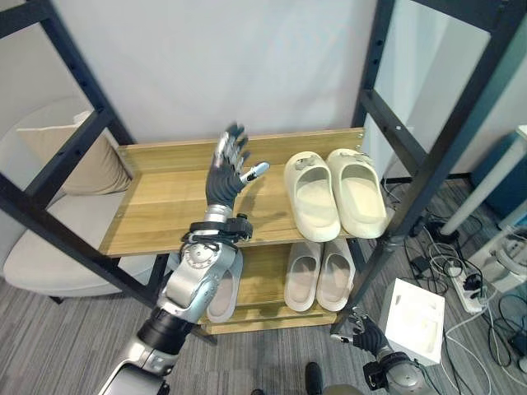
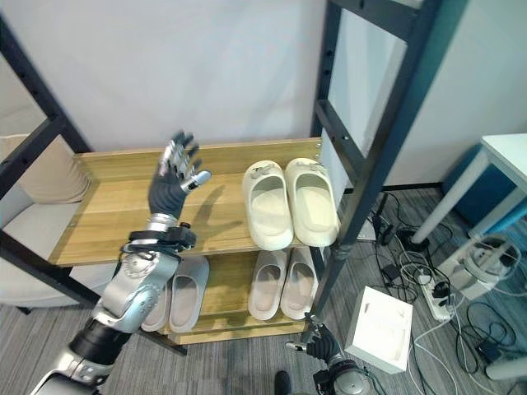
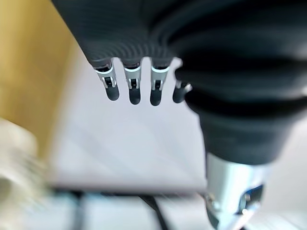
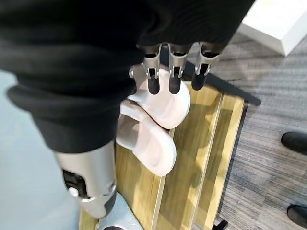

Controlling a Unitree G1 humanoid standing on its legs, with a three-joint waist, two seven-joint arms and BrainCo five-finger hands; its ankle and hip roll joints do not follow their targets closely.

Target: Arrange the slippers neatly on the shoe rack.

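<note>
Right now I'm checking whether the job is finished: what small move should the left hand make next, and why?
Probably draw the left hand back off the top shelf. It is raised, open and empty, and the cream slippers already lie side by side there, as does the pale pair below. The right hand hangs low by the floor.

Shoe rack (image 1: 165,206): wood shelves w/ visible grain, satin finish; frame matt black metal. Cream slippers (image 1: 336,194): smooth matt foam or rubber (can't tell which). Floor (image 1: 49,346): grey carpet, rough texture.
</note>
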